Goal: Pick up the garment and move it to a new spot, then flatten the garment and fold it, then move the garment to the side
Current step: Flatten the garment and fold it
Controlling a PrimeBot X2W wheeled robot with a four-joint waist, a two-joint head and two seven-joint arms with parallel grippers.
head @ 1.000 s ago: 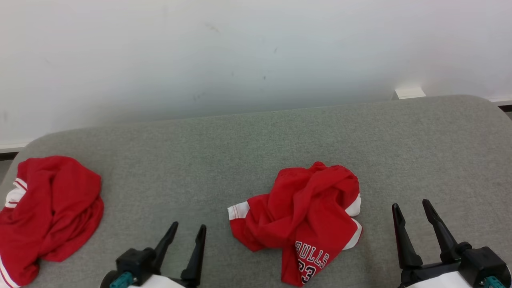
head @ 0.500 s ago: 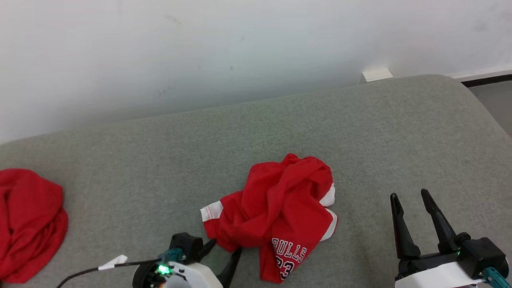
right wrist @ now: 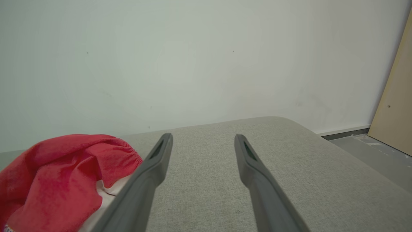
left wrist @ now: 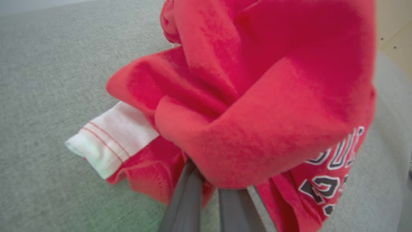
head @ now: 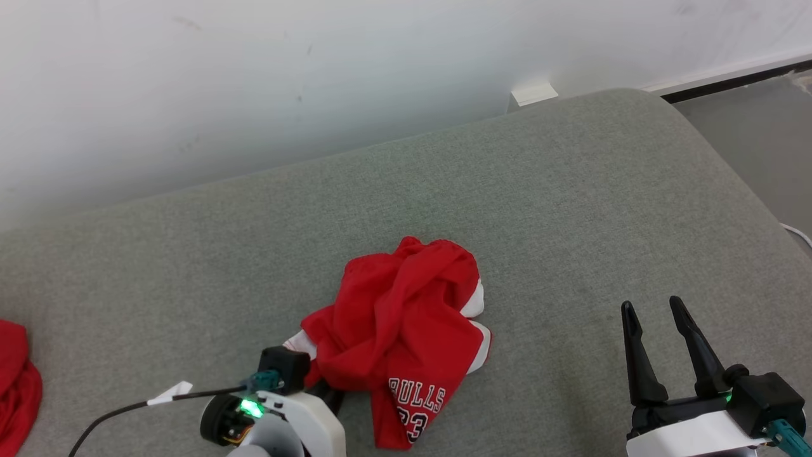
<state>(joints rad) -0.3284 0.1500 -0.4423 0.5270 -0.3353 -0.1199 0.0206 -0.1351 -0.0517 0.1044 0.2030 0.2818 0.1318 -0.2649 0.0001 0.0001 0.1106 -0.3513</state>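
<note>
The garment [head: 399,330] is a crumpled red jersey with white trim and "BULLS" lettering, lying on the grey padded surface [head: 571,209]. My left gripper [head: 330,392] is at the garment's lower left edge, its fingers tucked under the fabric. In the left wrist view the two fingers [left wrist: 190,193] stand close together and run into a fold of the garment [left wrist: 257,112], shut on it. My right gripper [head: 651,303] hovers open to the garment's right, holding nothing. In the right wrist view the right gripper [right wrist: 202,136] is spread wide, with the garment [right wrist: 58,174] at lower left.
Another red garment [head: 16,381] lies at the far left edge. A dark cable with a white tag [head: 171,392] trails from my left wrist. A pale wall [head: 317,76] backs the surface. Floor [head: 748,146] lies past its rounded right end, where a beige board [right wrist: 392,106] stands.
The camera has swung to the right. My left gripper has reached the garment's lower left edge and shut on the fabric. The right gripper stays open but has moved right, away from the garment.
</note>
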